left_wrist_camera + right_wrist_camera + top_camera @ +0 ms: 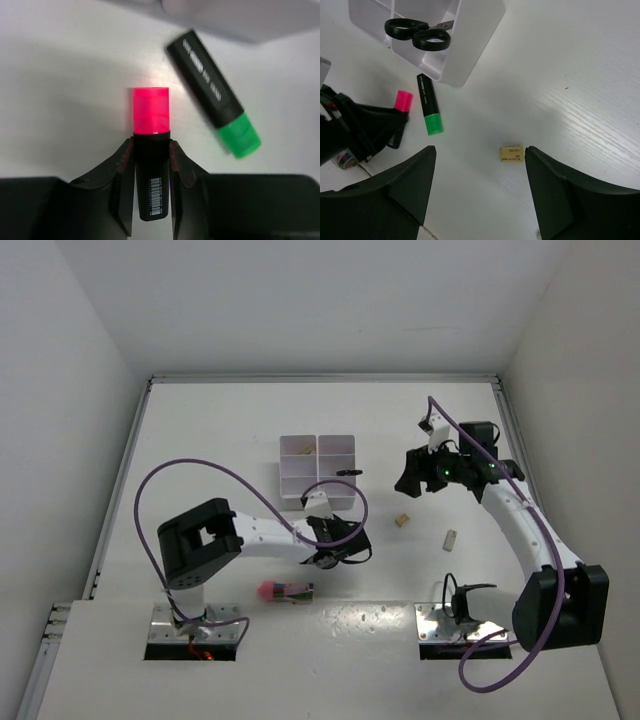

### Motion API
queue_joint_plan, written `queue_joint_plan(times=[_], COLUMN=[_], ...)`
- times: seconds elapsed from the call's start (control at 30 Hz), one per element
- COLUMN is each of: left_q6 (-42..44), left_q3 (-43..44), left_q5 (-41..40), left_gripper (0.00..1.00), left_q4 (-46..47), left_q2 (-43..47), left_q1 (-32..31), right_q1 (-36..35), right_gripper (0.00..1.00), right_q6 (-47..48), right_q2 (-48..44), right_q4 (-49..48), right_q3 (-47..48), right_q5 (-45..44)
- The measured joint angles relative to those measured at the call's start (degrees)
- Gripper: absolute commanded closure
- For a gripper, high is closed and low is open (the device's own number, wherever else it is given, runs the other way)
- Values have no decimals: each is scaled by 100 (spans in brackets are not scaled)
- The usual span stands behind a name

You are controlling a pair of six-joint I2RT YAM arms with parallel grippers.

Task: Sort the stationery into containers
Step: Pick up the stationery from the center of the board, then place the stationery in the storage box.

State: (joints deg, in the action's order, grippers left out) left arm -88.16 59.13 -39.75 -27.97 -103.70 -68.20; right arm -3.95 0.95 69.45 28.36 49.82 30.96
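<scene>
My left gripper [151,145] is shut on the black barrel of a pink-capped highlighter [150,112] that lies on the table, one finger pressed against each side. A green-capped highlighter [215,95] lies just to its right, slanted, below the white compartment tray [240,20]. Black-handled scissors [417,32] rest on the tray [470,45]. My right gripper [480,148] hangs open above the table, with a beige eraser [512,153] lying close to its right finger. In the top view the left gripper [338,530] is in front of the tray [318,468], and the right gripper [412,480] is to its right.
A second beige bit [450,538] lies right of the first eraser [402,520]. Pink and green small items [285,591] sit near the left arm's base. Small yellowish bits [303,450] lie in a far tray compartment. White walls enclose the table.
</scene>
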Motion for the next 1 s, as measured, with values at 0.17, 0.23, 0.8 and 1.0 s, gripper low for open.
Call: queue_joint_plan(times=[0.17,0.23,0.8,1.0], left_q6=[-79,-68,2481,2354], left_q3=[243,476,1434,2184], left_q5=[-208,-372,-2177,-2785], left_gripper=[87,87,100,100], left_q4=[-811,-1119,-706,-629], left_q2=[313,608,1390,238], left_q1=[-581,-737,1891,1919], right_q1=[37,39,83,83], right_gripper=[28,28,77,75], right_q6=[-17,-17,17,17], right_q2=[-37,-57,-179,-179], right_q4=[0,0,46,46], right_q3=[0,0,0,0], right_q5=[83,105,271,278])
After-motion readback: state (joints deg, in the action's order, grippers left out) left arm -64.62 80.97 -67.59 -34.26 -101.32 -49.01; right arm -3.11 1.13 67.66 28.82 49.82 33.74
